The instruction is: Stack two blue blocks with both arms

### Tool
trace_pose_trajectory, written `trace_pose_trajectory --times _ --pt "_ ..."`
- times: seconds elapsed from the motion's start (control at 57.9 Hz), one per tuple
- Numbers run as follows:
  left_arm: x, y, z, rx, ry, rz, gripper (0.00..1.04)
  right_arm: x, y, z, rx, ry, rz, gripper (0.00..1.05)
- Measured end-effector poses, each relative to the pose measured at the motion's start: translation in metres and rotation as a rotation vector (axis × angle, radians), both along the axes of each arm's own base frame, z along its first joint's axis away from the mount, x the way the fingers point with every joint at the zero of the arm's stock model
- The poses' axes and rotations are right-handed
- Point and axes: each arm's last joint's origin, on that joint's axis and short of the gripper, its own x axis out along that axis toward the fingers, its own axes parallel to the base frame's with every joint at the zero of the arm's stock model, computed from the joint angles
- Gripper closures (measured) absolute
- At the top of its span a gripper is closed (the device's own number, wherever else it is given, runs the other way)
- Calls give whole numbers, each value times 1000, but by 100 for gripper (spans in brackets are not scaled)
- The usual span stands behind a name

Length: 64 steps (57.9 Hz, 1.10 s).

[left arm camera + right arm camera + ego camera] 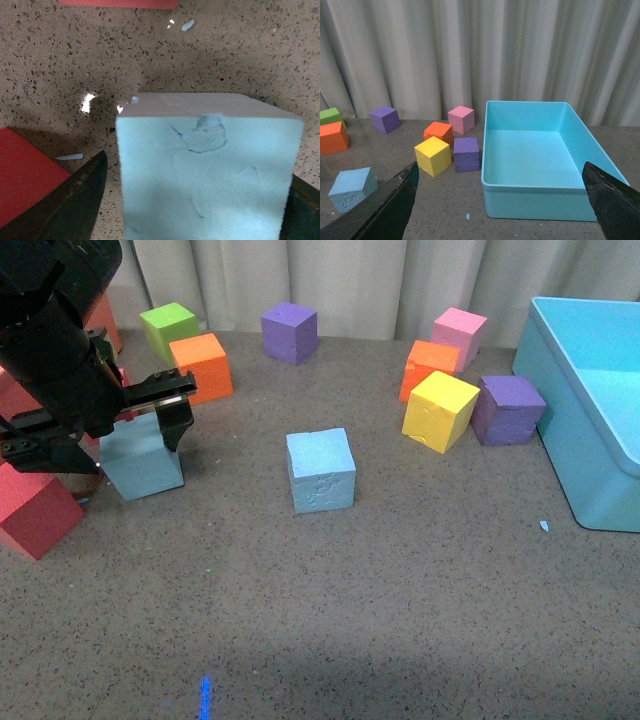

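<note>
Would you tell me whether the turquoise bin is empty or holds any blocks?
Empty. The right wrist view shows the whole floor of the turquoise bin bare, no cube inside.

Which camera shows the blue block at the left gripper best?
The left wrist view: the blue block fills the frame, dents visible. The front view shows it partly hidden behind the left gripper; the right wrist view misses it.
</note>
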Motion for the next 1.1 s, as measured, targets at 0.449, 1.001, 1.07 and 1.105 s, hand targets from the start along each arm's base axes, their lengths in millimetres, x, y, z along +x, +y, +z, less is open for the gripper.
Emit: trace_pose_trajectory --times 0.449,1.001,1.07,1.105 --pt "-6 -26 35 4 -69 -47 56 0 0 0 0 0 0 9" --pt "-14 -139 92 -42 -124 -109 57 0 0 0 0 0 0 9" --pt "-15 -148 90 -28 -112 -107 57 0 0 0 0 0 0 9" --pt "-15 -151 88 -24 -99 -105 57 0 0 0 0 0 0 9"
